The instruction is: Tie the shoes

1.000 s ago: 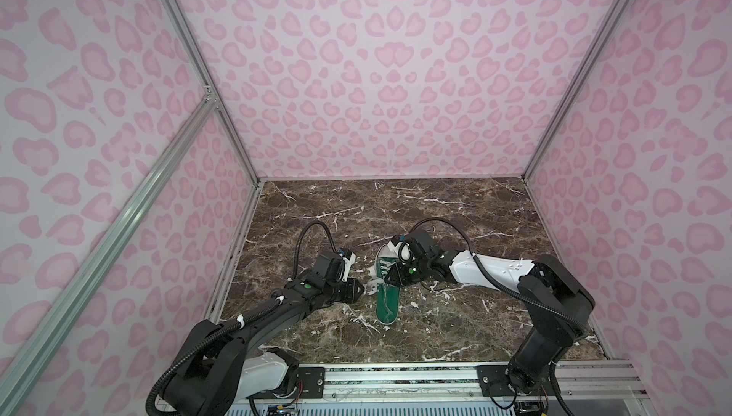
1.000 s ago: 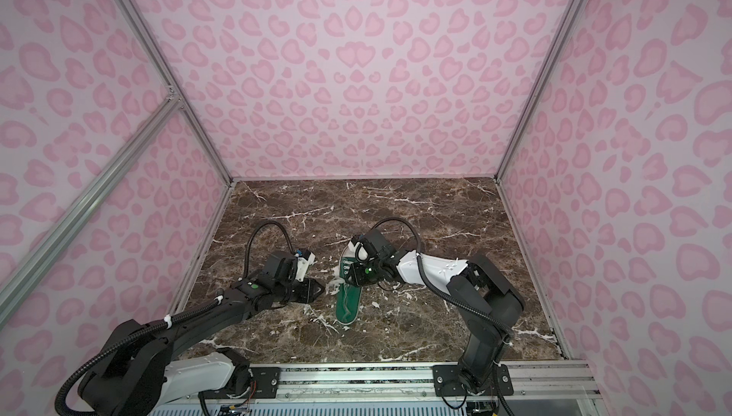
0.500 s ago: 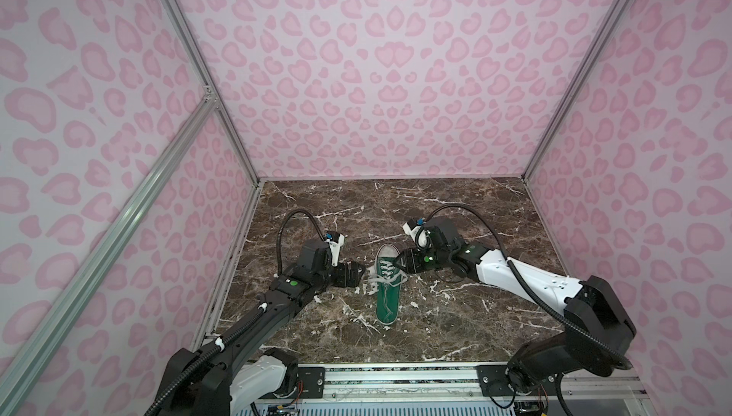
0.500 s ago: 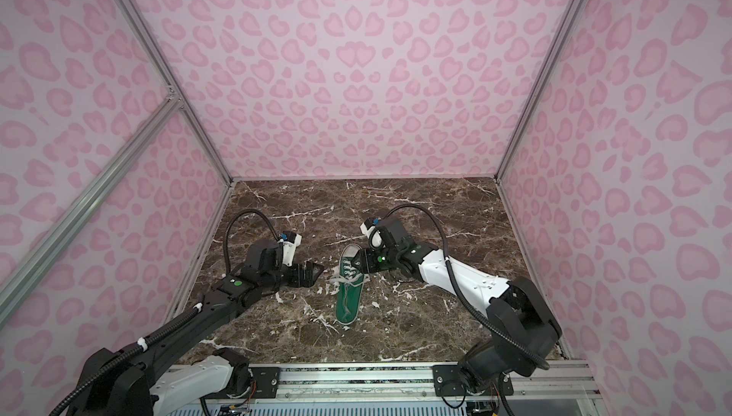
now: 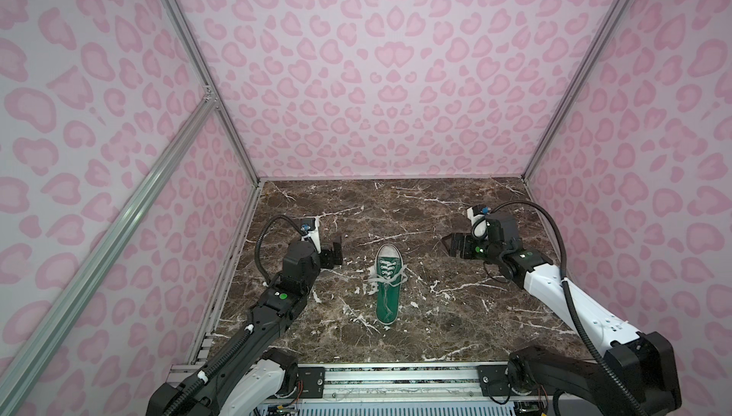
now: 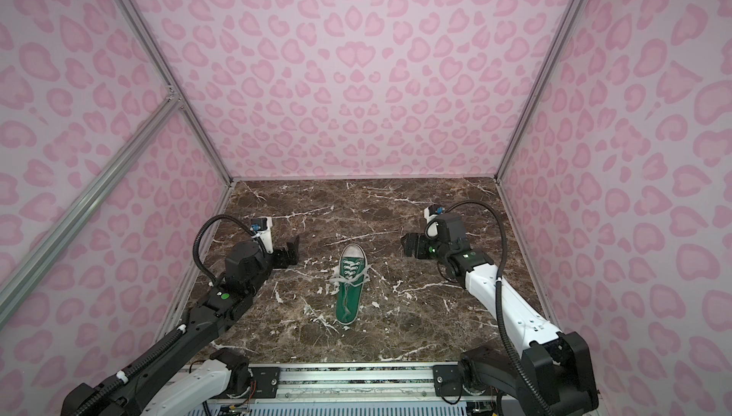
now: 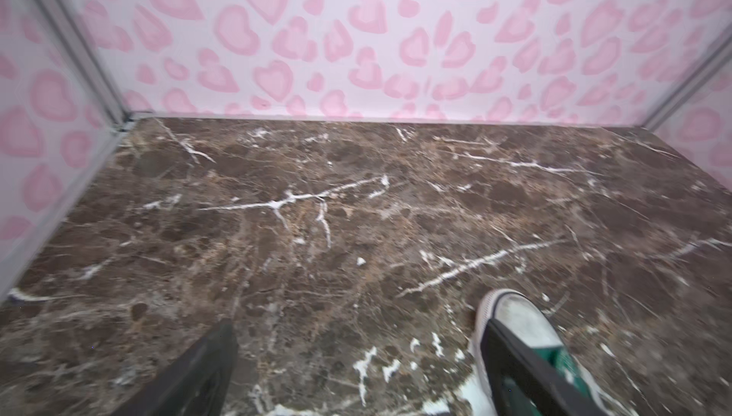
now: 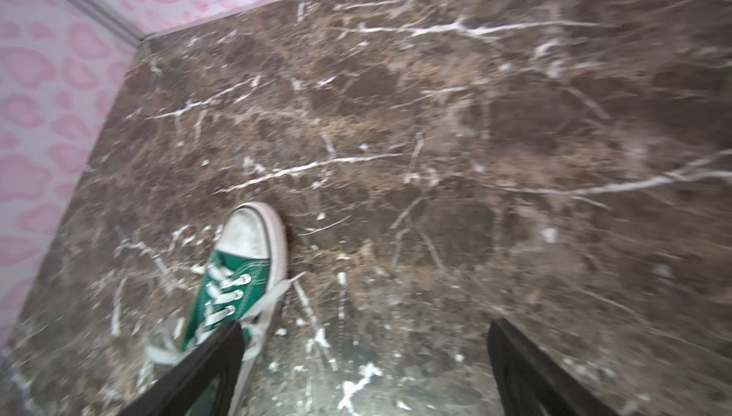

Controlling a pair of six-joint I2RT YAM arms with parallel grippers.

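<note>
One green sneaker [image 5: 387, 287] [image 6: 349, 285] lies in the middle of the marble floor in both top views, white toe cap pointing to the back wall. Its white laces [image 5: 386, 278] form a bow across the tongue, with loops spread to both sides. My left gripper [image 5: 336, 251] [image 7: 358, 358] hangs open to the left of the toe, apart from the sneaker [image 7: 519, 323]. My right gripper [image 5: 451, 244] [image 8: 362, 354] stands open well to the right of the sneaker [image 8: 245, 263]. Nothing sits between either pair of fingers.
Pink heart-patterned walls [image 5: 376, 77] close in the brown marble floor [image 5: 416, 204] on three sides. Aluminium posts [image 5: 198, 69] run up the corners. A metal rail [image 5: 396, 378] carrying both arm bases lies along the front edge.
Both grippers have let go of the laces, opened wide and drawn away from the sneaker, left one leftward, right one rightward. The bow now lies loose on the sneaker.
</note>
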